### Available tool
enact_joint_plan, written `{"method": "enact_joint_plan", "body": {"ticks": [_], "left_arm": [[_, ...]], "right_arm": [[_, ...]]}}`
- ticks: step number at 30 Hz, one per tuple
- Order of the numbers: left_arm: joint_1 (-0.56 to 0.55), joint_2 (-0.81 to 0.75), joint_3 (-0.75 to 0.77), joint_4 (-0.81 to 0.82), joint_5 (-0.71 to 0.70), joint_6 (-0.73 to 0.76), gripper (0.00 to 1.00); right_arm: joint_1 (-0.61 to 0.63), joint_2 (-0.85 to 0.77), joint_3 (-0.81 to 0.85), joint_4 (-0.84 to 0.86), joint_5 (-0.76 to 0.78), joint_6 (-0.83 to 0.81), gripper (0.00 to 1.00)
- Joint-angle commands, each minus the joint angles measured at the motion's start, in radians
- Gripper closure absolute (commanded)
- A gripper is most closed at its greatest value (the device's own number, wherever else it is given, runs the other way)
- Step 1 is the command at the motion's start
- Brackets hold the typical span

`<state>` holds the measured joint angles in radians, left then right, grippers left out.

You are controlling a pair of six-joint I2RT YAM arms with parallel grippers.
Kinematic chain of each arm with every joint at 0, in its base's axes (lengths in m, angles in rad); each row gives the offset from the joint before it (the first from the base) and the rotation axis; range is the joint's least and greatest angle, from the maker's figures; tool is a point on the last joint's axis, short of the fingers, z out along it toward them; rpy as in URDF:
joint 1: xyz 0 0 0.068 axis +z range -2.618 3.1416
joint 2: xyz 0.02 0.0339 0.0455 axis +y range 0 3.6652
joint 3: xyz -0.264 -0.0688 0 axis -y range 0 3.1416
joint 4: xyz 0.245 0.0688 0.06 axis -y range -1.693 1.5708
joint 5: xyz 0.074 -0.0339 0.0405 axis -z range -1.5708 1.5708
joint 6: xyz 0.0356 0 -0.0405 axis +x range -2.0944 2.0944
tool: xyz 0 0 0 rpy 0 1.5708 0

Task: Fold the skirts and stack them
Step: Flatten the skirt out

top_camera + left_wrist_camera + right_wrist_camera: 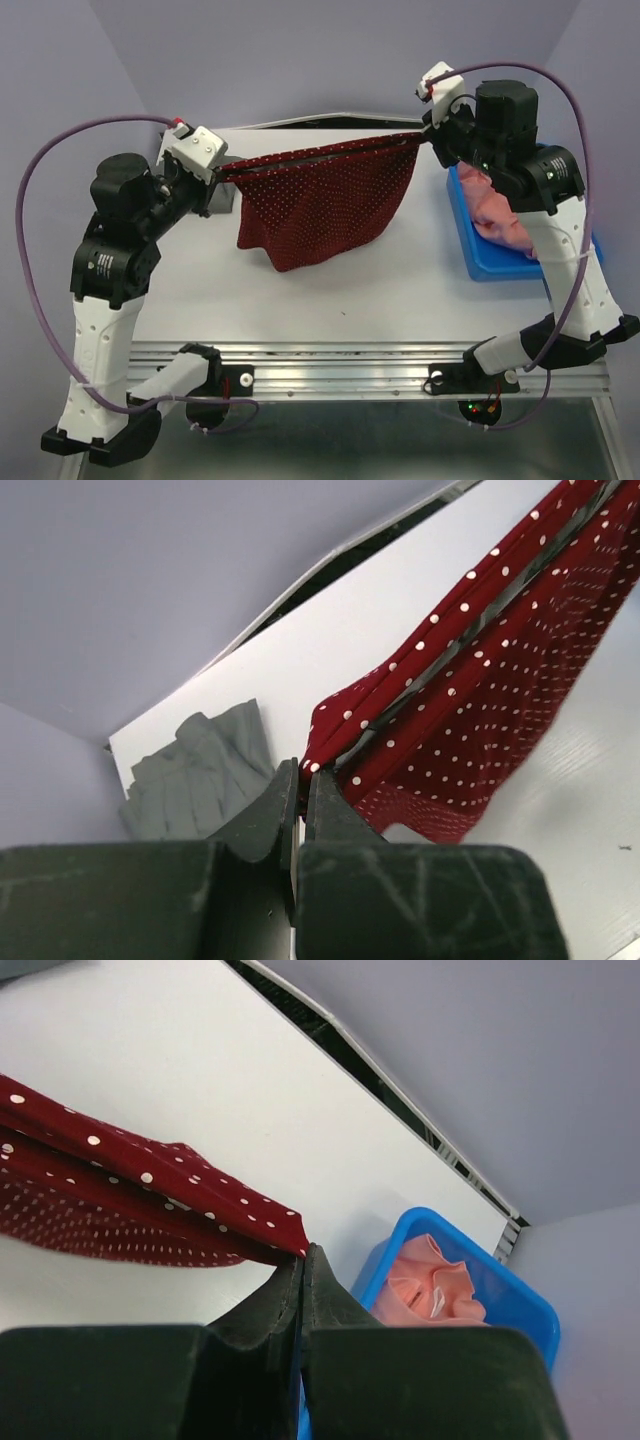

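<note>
In midair, both hands [222, 172] [428, 135] pinch red skirt [325, 205].

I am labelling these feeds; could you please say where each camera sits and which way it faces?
Top external: above and behind, looking down on the table; left arm and right arm stretch the red dotted skirt between them.
Left wrist: wrist-mounted, looks along the shut left jaws at a skirt corner, grey skirt beyond.
Right wrist: wrist-mounted, looks along the shut right jaws at the other corner, blue bin beyond.
Shared: all show the red dotted skirt; top and right wrist, the bin.
</note>
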<state>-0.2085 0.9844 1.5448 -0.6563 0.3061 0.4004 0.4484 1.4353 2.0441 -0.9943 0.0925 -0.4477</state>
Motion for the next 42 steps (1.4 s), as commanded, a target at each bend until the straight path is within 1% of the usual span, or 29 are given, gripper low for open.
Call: {"method": "enact_joint_plan", "body": {"ticks": [1, 5, 9, 10, 12, 14, 15, 16, 17, 18, 19, 20, 21, 22, 23, 24, 25, 27, 28, 30, 31, 32, 33, 34, 35, 36, 39, 40, 42], "left_arm": [[-0.018, 0.117, 0.081, -0.198, -0.315, 0.140, 1.00], [-0.113, 0.114, 0.045, -0.195, -0.380, 0.134, 1.00], [-0.121, 0.148, 0.012, -0.158, -0.375, 0.092, 1.00], [-0.121, 0.186, 0.012, -0.143, -0.383, 0.068, 1.00], [-0.121, 0.238, 0.027, -0.080, -0.430, 0.045, 1.00], [-0.115, 0.331, 0.058, -0.036, -0.459, 0.014, 1.00], [-0.112, 0.364, 0.081, 0.012, -0.464, 0.005, 1.00], [-0.108, 0.400, 0.151, 0.032, -0.469, -0.004, 1.00], [-0.092, 0.481, 0.196, 0.047, -0.472, -0.027, 1.00], [-0.080, 0.525, 0.309, 0.069, -0.469, -0.043, 1.00], [-0.068, 0.574, 0.377, 0.075, -0.463, -0.057, 1.00], [-0.054, 0.670, 0.446, 0.081, -0.458, -0.072, 1.00], [-0.025, 0.715, 0.592, 0.092, -0.429, -0.099, 1.00], [-0.013, 0.762, 0.677, 0.095, -0.415, -0.115, 1.00], [0.001, 0.851, 0.754, 0.099, -0.398, -0.129, 1.00], [0.012, 0.888, 0.835, 0.112, -0.386, -0.153, 1.00], [0.023, 0.922, 0.962, 0.124, -0.380, -0.162, 1.00], [0.027, 0.956, 1.012, 0.200, -0.371, -0.164, 1.00], [0.027, 0.942, 0.999, 0.236, -0.375, -0.157, 1.00], [0.029, 0.851, 0.852, 0.317, -0.383, -0.144, 1.00], [0.029, 0.811, 0.783, 0.393, -0.369, -0.132, 1.00], [0.029, 0.736, 0.633, 0.418, -0.349, -0.092, 1.00], [0.029, 0.703, 0.482, 0.444, -0.297, -0.077, 1.00], [0.029, 0.670, 0.400, 0.452, -0.262, -0.063, 1.00], [0.027, 0.618, 0.324, 0.454, -0.245, -0.023, 1.00], [0.021, 0.596, 0.173, 0.454, -0.231, -0.005, 1.00], [0.008, 0.544, -0.035, 0.422, -0.220, 0.067, 1.00], [0.000, 0.542, -0.139, 0.406, -0.225, 0.087, 1.00], [-0.017, 0.545, -0.225, 0.370, -0.229, 0.117, 1.00]], "right_arm": [[-0.054, 0.027, 0.002, -0.103, 0.216, -0.031, 0.99], [-0.054, 0.040, -0.018, -0.110, 0.184, -0.014, 0.99], [-0.054, 0.033, -0.123, -0.023, 0.202, -0.057, 0.99], [-0.054, 0.036, -0.149, 0.050, 0.226, -0.071, 0.99], [-0.054, 0.072, -0.188, 0.123, 0.246, -0.080, 0.99], [-0.065, 0.124, -0.164, 0.199, 0.263, -0.083, 0.99], [-0.065, 0.160, -0.104, 0.221, 0.263, -0.083, 0.99], [-0.083, 0.196, -0.058, 0.239, 0.262, -0.083, 0.99], [-0.106, 0.283, -0.001, 0.264, 0.259, -0.085, 0.99], [-0.115, 0.334, 0.143, 0.269, 0.259, -0.088, 0.99], [-0.116, 0.387, 0.230, 0.272, 0.262, -0.092, 0.99], [-0.126, 0.440, 0.323, 0.272, 0.271, -0.100, 0.99], [-0.126, 0.547, 0.499, 0.272, 0.282, -0.124, 0.99], [-0.126, 0.592, 0.569, 0.281, 0.289, -0.141, 0.99], [-0.126, 0.626, 0.611, 0.336, 0.312, -0.158, 0.99], [-0.126, 0.646, 0.617, 0.385, 0.326, -0.190, 0.99], [-0.126, 0.637, 0.563, 0.508, 0.338, -0.200, 0.99], [-0.126, 0.599, 0.489, 0.624, 0.352, -0.198, 0.99], [-0.126, 0.558, 0.464, 0.661, 0.348, -0.191, 0.99], [-0.126, 0.528, 0.447, 0.684, 0.316, -0.152, 0.99], [-0.126, 0.511, 0.430, 0.671, 0.297, -0.143, 0.99], [-0.126, 0.466, 0.398, 0.633, 0.255, -0.134, 0.99], [-0.126, 0.406, 0.280, 0.622, 0.236, -0.132, 0.99], [-0.126, 0.405, 0.193, 0.622, 0.228, -0.134, 0.99], [-0.126, 0.340, 0.103, 0.611, 0.183, -0.135, 0.99], [-0.126, 0.309, -0.083, 0.609, 0.162, -0.143, 0.99], [-0.116, 0.241, -0.307, 0.537, 0.073, -0.141, 0.99], [-0.099, 0.238, -0.432, 0.525, 0.066, -0.150, 0.99], [-0.083, 0.238, -0.542, 0.477, 0.050, -0.149, 0.99]]}}
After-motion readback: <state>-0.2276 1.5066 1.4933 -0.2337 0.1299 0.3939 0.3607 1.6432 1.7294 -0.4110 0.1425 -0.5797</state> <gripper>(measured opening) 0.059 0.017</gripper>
